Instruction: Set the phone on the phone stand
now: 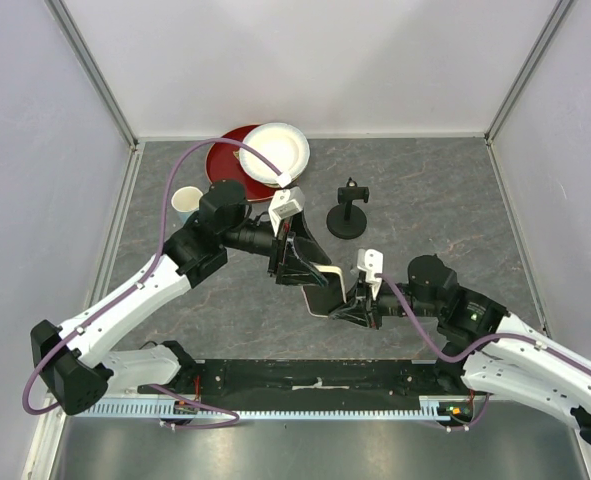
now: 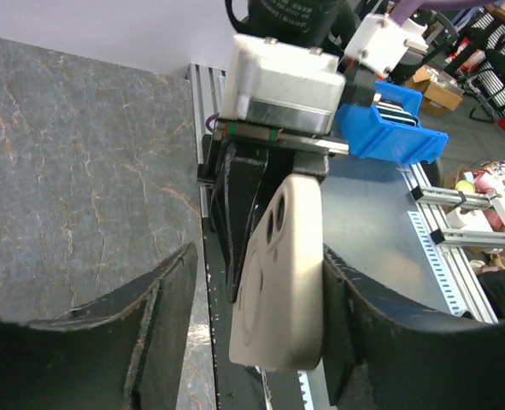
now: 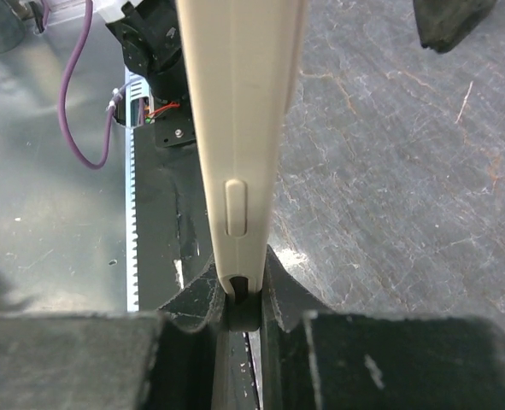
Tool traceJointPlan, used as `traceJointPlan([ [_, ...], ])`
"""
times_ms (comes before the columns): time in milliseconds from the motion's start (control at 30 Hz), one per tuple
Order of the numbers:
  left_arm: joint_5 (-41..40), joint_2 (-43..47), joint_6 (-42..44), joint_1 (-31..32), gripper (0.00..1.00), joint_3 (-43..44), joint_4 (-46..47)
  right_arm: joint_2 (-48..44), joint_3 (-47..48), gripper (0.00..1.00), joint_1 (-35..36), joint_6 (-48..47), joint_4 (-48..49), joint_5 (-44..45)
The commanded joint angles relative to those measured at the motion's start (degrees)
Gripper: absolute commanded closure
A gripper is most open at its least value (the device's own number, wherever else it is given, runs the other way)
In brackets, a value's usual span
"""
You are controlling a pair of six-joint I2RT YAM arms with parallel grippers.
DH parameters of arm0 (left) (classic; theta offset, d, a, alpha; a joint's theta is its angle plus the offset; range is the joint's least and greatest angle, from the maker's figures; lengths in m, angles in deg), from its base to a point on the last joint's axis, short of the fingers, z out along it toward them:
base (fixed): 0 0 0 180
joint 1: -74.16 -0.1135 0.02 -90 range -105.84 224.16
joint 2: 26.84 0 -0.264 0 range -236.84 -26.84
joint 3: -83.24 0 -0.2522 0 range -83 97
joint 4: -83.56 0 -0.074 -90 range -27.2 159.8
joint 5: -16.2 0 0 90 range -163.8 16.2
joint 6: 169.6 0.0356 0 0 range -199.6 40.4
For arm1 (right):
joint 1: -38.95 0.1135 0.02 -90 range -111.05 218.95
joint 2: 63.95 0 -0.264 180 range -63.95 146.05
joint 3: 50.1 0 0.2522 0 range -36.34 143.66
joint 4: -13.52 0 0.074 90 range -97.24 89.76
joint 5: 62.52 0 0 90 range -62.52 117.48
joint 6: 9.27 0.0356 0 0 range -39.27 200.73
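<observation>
Over the dark marbled surface (image 1: 425, 190), right fingers (image 3: 288, 299) pinch the phone (image 3: 239, 102) by its edge; left fingers (image 2: 380, 333) straddle it, apart. Seems rigid and slick: grip the sides.

- Beneath me lies a dark grey marbled tabletop (image 1: 435, 190).
- Plain pale walls (image 1: 315, 60) box me in on three sides, with aluminium posts (image 1: 93, 70) in the corners.
- Behind me is a brushed metal sheet (image 1: 325, 450), unevenly lit.

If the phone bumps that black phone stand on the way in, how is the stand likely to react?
The phone stand looks light: a small disc base under a thin post, so a push high at the bracket would probably tip it. A low push would more likely slide it across the table.
</observation>
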Motion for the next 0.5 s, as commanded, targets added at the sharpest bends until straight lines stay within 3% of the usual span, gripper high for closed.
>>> traceJointPlan([
  [0, 1.44, 0.63, 2.59, -0.05, 0.42, 1.95, 0.62, 2.39, 3.92, 1.0, -0.01, -0.22, 4.51, -4.39],
  [133, 1.35, 0.63, 2.41, -0.05, 0.62, 1.95, 0.79, 2.75, 3.4, 1.0, 0.08, 0.83, 7.74, -4.92],
  [200, 1.09, 0.71, 2.58, -0.05, 0.67, 1.86, 0.71, 2.04, 2.87, 1.0, -0.01, 1.88, 9.51, -4.66],
  [267, 1.44, 0.8, 2.76, -0.05, 0.64, 1.77, 0.71, 1.08, 2.26, 1.0, -0.01, 2.15, 9.87, -3.79],
  [300, 1.61, 0.97, 2.76, 0.04, 0.54, 1.68, 0.79, 0.81, 2.08, 1.0, -0.01, 2.5, 9.87, -2.74],
  [333, 1.96, 0.89, 2.76, 0.04, 0.51, 1.68, 0.71, 0.72, 1.73, 1.0, -0.01, 2.59, 9.87, -2.46],
  [467, 2.75, 0.8, 2.76, 0.04, 0.48, 1.68, 0.97, -0.33, 1.29, 1.0, 0.08, 3.12, 9.87, -2.64],
])
